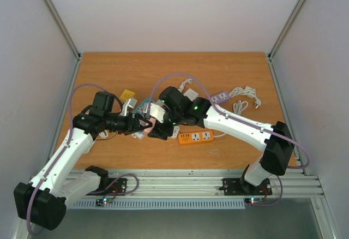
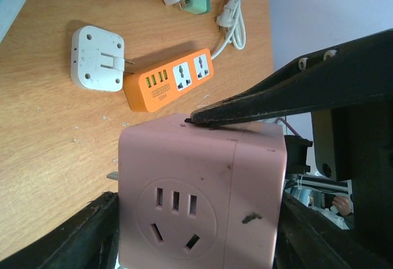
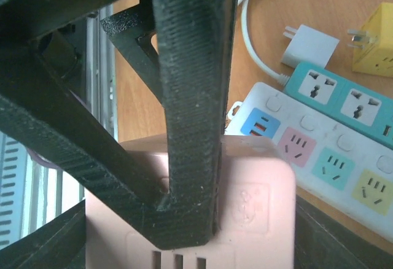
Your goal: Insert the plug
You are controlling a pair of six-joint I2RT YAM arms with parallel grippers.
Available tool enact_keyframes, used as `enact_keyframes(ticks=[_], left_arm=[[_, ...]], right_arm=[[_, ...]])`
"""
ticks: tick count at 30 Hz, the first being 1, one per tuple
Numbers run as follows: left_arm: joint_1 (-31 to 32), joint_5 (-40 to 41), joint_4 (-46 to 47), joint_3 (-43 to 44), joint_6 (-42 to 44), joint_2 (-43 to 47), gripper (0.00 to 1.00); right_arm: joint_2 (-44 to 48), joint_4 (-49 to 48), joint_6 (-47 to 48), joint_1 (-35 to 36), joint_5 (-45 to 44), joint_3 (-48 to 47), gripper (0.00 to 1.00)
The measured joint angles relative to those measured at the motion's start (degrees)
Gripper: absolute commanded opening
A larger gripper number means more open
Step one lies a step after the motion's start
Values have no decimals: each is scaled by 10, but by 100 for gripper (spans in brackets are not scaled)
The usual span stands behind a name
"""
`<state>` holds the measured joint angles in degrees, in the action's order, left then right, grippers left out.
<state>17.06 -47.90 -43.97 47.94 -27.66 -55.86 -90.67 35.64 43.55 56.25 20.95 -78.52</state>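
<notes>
Pink cube (image 2: pixel 202 183): an adaptor, held off the surface (image 2: pixel 43 134) at mid-scene. It is clamped side to side in the left gripper (image 2: pixel 198 238), socket face toward that wrist camera. One prong (image 2: pixel 113 175) peeks out at its left edge.

Right gripper (image 3: pixel 196 244): jaws straddle the same cube, and one finger (image 2: pixel 258 100) lies on its top edge. I cannot tell whether the pads have bitten or stand just off the sides.

Risks, as judged:
- An off-centre squeeze by the right gripper could twist the cube in the left's hold. The prongs would then go askew and miss the slots.
- If the left gripper lets go before the right is firm, the cube drops onto the white strip (image 3: pixel 331 158) or the teal strip (image 3: pixel 344 100) lying close by.
- The fingers of both arms cross very close, so a knock or a jam is likely.
- The strips lie loose, so a push could shove the orange strip (image 2: pixel 169 80) instead of seating the plug.

Hidden or unclear:
- The prong face is turned away, so prong count and shape are unknown.
- The right wrist view is largely blocked by black finger bars.
- In the top view the cube is nearly buried under both grippers.
- The intended socket cannot be told.
</notes>
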Motion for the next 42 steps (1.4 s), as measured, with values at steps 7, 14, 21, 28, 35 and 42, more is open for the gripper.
enact_keyframes(ticks=[7,14,21,28,35,42], left_arm=[[-1,1,-12,-1,-6,0,54],[1,85,-14,5,-13,5,82],[0,311,-25,19,-40,43,83],[0,462,-4,5,-60,150,88],[0,559,1,-21,-43,215,93],[0,576,-14,-10,-30,210,93]], right_arm=[[-11,19,16,0,1,-13,43],[-11,-18,0,0,-40,14,35],[-6,-56,-58,-23,-83,80,35],[-7,-64,-119,-57,-100,81,36],[-94,-27,-163,-98,-99,-25,36],[-173,18,-185,-110,-92,-106,37]])
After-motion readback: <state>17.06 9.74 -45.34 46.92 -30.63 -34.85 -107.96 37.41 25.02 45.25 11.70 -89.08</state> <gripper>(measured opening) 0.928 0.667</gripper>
